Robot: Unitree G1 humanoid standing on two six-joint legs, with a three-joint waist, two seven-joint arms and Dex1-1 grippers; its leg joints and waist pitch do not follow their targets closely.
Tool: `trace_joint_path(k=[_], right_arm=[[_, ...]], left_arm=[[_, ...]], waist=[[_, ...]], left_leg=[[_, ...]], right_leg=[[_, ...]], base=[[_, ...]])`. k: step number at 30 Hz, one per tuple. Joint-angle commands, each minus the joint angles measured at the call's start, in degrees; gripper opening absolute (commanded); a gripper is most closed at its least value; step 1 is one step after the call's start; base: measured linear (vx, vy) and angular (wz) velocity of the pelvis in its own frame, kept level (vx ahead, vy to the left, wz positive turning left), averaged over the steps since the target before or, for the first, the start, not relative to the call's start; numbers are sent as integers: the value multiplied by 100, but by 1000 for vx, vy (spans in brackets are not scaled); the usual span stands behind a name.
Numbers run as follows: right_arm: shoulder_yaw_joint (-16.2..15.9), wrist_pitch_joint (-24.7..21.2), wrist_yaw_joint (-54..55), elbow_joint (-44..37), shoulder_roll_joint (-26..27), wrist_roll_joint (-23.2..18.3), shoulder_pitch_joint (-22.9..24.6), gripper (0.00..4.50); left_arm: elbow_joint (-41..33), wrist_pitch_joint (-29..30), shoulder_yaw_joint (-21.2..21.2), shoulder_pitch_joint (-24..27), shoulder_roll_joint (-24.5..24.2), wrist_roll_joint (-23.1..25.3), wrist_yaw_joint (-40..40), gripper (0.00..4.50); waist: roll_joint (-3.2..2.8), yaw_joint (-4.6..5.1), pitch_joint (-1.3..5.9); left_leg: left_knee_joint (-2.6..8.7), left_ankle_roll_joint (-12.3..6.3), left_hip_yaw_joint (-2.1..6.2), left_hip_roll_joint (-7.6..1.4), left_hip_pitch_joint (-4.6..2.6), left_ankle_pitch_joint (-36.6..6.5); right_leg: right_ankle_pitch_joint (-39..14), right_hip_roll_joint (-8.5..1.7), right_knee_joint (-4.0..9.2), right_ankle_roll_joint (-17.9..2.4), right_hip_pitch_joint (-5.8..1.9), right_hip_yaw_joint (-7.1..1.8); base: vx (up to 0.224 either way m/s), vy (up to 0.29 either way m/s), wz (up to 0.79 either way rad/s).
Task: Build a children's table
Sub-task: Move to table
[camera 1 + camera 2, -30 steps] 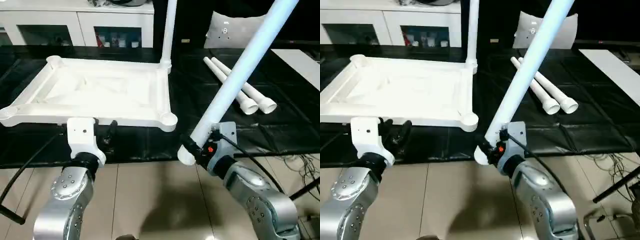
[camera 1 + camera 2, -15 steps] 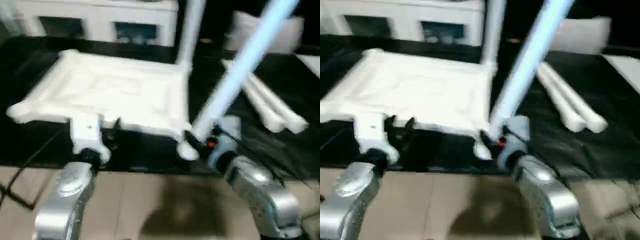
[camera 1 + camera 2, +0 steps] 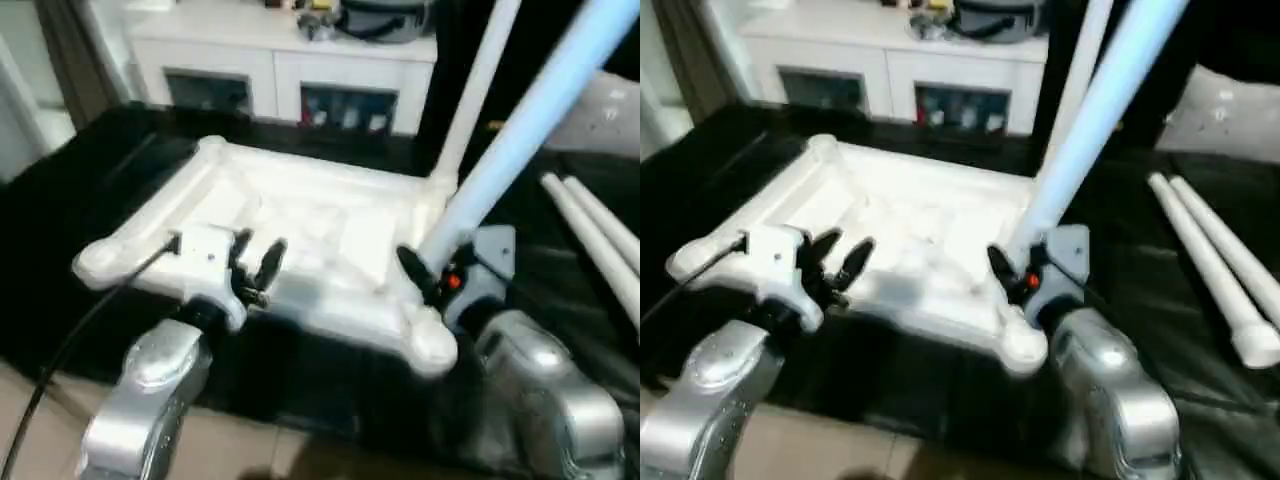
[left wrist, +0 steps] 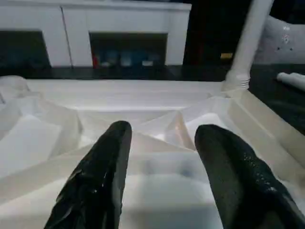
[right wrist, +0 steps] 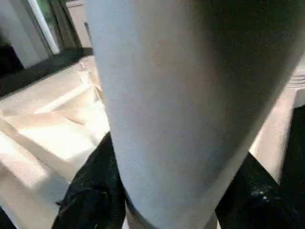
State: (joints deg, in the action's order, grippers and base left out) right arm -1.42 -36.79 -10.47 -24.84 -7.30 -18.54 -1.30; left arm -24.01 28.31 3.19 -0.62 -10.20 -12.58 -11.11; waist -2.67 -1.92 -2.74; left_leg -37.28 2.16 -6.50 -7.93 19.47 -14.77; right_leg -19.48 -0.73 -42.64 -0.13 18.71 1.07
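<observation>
The white table top (image 3: 300, 215) lies upside down on a black mat, with one white leg (image 3: 470, 90) standing upright in its far right corner socket. My right gripper (image 3: 1018, 262) is shut on a second long leg (image 3: 530, 110), which slants up and to the right. The lower end of this leg is just behind the near right corner socket (image 3: 432, 345), and I cannot tell whether it touches. In the right wrist view the leg (image 5: 181, 95) sits between the black fingers (image 5: 90, 191). My left gripper (image 3: 255, 265) hangs open over the near rim (image 4: 157, 176), holding nothing. Two loose legs (image 3: 1210, 260) lie on the mat at the right.
A white cabinet with glass doors (image 3: 280, 70) stands behind the mat (image 3: 60, 200). A grey-white cushion (image 3: 1230, 110) sits at the back right. A black cable (image 3: 70, 340) runs down from my left wrist. Tiled floor (image 3: 40, 400) shows below the mat's front edge.
The camera has swung left and closer. Relative to the table top, both grippers have come forward from in front of its near edge to over its rim. The held leg's lower end is now by the near right corner.
</observation>
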Motion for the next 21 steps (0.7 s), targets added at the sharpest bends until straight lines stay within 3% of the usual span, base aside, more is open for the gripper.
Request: trace_joint_path(k=[1, 2, 3, 4, 5, 6, 7, 8, 9, 10, 11, 12, 13, 14, 15, 16, 17, 18, 19, 20, 21], right_arm=[[185, 33, 81, -278, -91, 5, 76, 192], [148, 21, 102, -365, -86, 20, 165, 192], [122, 24, 108, -400, -88, 29, 208, 192], [99, 25, 115, -425, -89, 40, 238, 192], [87, 22, 119, -433, -90, 46, 245, 192], [49, 11, 130, -459, -97, 65, 257, 192], [49, 11, 130, -459, -97, 65, 257, 192], [24, -1, 130, -463, -102, 77, 240, 192], [11, -46, 110, -438, -106, 100, 189, 192], [-11, -49, 71, -413, -146, 119, 148, 192], [-11, -49, 68, -409, -148, 119, 144, 192], [-11, -54, 31, -361, -178, 119, 85, 192], [-4, -62, 2, -314, -211, 114, 30, 192], [17, -62, -63, -217, -275, 102, -64, 192], [22, -59, -86, -189, -298, 98, -92, 192], [39, -47, -108, -141, -318, 97, -127, 192], [80, -43, -121, -78, -324, 73, -172, 192], [127, -36, -181, 1, -334, 6, -237, 192], [150, -40, -244, 57, -355, -43, -289, 192], [161, -50, -283, 97, -377, -64, -326, 192], [198, -65, -306, 144, -383, -95, -370, 192]], left_arm=[[-44, -61, 148, -7, 125, -38, -29, 255], [-29, -92, 122, 25, 175, -58, 22, 255], [-15, -103, 104, 45, 202, -49, 48, 255], [17, -53, 84, 60, 228, -20, 111, 255], [35, -59, 77, 65, 238, 6, 141, 255], [79, -153, 68, 76, 273, 96, 224, 255], [79, -153, 68, 76, 273, 96, 224, 255], [99, -139, 25, 64, 338, 113, 330, 255], [119, -134, 34, 31, 329, 275, 492, 255], [127, -115, 34, 25, 344, 313, 536, 255], [127, -118, 33, 25, 346, 314, 538, 255], [139, -157, 19, 19, 384, 316, 561, 255], [138, -164, 15, 19, 412, 312, 558, 255], [114, -145, -27, 35, 491, 241, 568, 255], [101, -121, -6, 30, 469, 280, 570, 255], [86, -84, 47, 30, 427, 297, 525, 255], [73, -77, 114, 30, 371, 316, 452, 255], [60, -11, 208, 9, 270, 373, 394, 255], [57, 26, 253, -13, 214, 405, 374, 255], [59, 22, 264, -23, 207, 401, 368, 255], [48, 50, 213, -29, 268, 342, 413, 255]], waist=[[-146, 130, 396], [-100, 88, 406], [167, 56, 462], [328, 14, 488], [499, -200, 605], [566, -382, 675], [603, -377, 661], [589, -375, 552], [581, -341, 450], [377, -240, 399], [28, -149, 297], [-54, 191, 292], [-153, 156, 232], [-156, 301, 253], [-228, 296, 203], [-227, 290, 217], [-145, 312, 232], [-10, 275, 288], [104, 250, 345], [210, 123, 345], [349, -15, 341]], left_leg=[[667, 144, 498, -1156, -682, 1133], [562, -77, 84, -964, -535, 2519], [165, -210, -352, -506, -432, 3214], [93, -127, -517, -136, -197, 2733], [-358, -7, -379, 138, 400, 1220], [-563, -107, -40, 49, 592, -248], [-652, -94, 20, 148, 668, -495], [-757, 57, 136, 309, 617, -527], [-594, -74, 378, 221, 556, -377], [-283, 33, 482, 104, 312, 9], [334, 211, 623, -173, -44, -634], [883, 476, 845, -685, 82, -1644], [998, 814, 970, -852, 48, -2203], [1066, 832, 1100, -1030, -50, -2548], [1136, 675, 1132, -1087, 34, -2448], [1109, 473, 1124, -1060, 38, -2342], [994, -94, 1027, -853, 64, -2107], [831, -411, 874, -547, 68, -1722], [647, -419, 681, -319, 163, -1509], [461, -261, 351, -58, 485, -703], [376, -53, 220, -85, 358, -459]], right_leg=[[441, -382, 73, 381, 606, 63], [1271, -439, 215, 297, 645, 125], [2726, -594, 738, 62, 640, -55], [3196, -517, 832, 66, 442, -242], [5574, -963, 779, -377, -62, -1129], [7316, -1181, 742, -603, -178, -1417], [7783, -1087, 719, -599, -205, -1463], [7254, -962, 850, -443, -26, -1385], [5800, -1215, 934, -479, 17, -1075], [4674, -1054, 1119, -540, 198, -832], [1665, -489, 1205, -777, 299, -539], [461, -115, 667, -627, 192, -214], [255, -154, 553, -469, 275, -127], [151, -209, 416, -120, 323, -4], [78, -240, 216, 56, 375, 104], [46, -270, 201, 61, 364, 129], [75, -352, 328, 30, 250, 127], [266, -484, 690, -131, 158, 31], [460, -627, 930, -185, 49, -78], [426, -999, 1231, -305, -175, -222], [-847, -1009, 1342, 67, -39, -279]], base=[[204, 97, -49], [171, 63, -55], [171, 63, -55], [104, 15, -63], [60, 12, -56], [60, 12, -56], [58, 32, -56], [3, 65, -67], [3, 65, -67], [-45, 107, -33], [-67, 162, -2], [-67, 162, -2], [-87, 162, 9], [-84, 83, 15], [-84, 83, 15], [-73, 14, 5], [-86, -38, -6], [-86, -38, -6], [-102, -87, -12], [-133, -97, -8], [-133, -97, -8]])
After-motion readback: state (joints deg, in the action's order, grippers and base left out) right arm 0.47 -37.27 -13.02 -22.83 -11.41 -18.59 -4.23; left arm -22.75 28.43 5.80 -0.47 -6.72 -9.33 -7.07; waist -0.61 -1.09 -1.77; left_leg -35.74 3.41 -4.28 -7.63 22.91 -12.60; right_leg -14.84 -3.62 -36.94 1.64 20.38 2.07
